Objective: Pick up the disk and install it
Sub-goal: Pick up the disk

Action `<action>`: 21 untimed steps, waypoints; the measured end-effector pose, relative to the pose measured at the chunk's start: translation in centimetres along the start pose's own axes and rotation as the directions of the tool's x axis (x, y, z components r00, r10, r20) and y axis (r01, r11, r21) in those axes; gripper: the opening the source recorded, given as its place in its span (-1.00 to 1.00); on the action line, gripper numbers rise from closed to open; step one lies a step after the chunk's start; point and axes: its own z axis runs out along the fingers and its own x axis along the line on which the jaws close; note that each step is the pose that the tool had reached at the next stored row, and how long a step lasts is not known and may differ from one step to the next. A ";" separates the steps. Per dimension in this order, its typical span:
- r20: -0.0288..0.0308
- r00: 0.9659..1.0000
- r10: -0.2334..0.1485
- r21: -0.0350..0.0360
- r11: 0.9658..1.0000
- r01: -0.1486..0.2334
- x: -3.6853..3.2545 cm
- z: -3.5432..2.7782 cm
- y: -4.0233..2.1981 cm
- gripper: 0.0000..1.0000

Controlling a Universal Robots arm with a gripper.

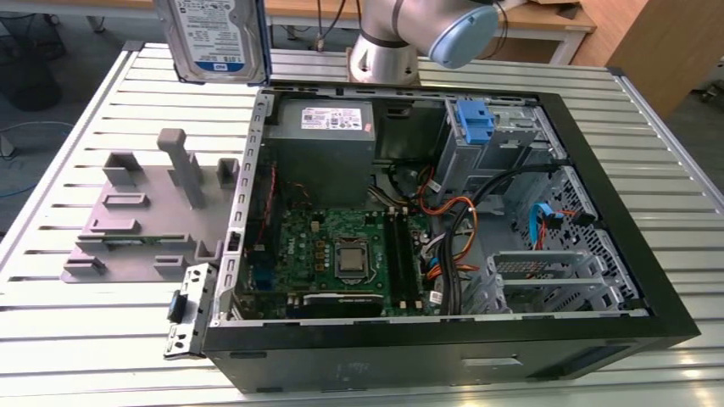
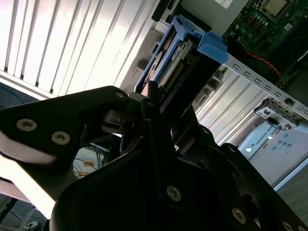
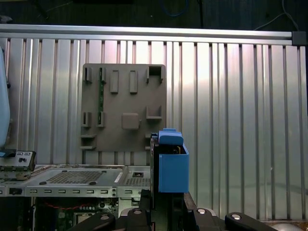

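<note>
Slatted metal table (image 1: 68,339) carries the open PC case (image 1: 453,343), motherboard (image 1: 339,246) and power supply (image 1: 322,136) inside, and the hand (image 2: 161,98) is clamped on the disk (image 1: 215,38) at the case's 11 o'clock in the exterior view.

Exterior view: from high up, at middle distance, angled down on the open computer case (image 1: 453,360) lying on the slatted worktop (image 1: 91,339).
First wrist view: from just behind the pincer (image 3: 168,195), facing the worktop squarely.
Second wrist view: very near, looking slantwise along the pincer.
Shared: disk (image 1: 215,38), worktop and computer case appear in all three.
</note>
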 end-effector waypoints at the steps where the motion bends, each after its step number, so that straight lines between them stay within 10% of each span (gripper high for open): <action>1: 0.000 1.000 0.000 0.000 1.000 0.000 0.00 0.00 -0.01 -0.30; 21: 0.000 1.000 0.000 0.000 1.000 0.000 -0.01 -0.05 -1.52 -0.30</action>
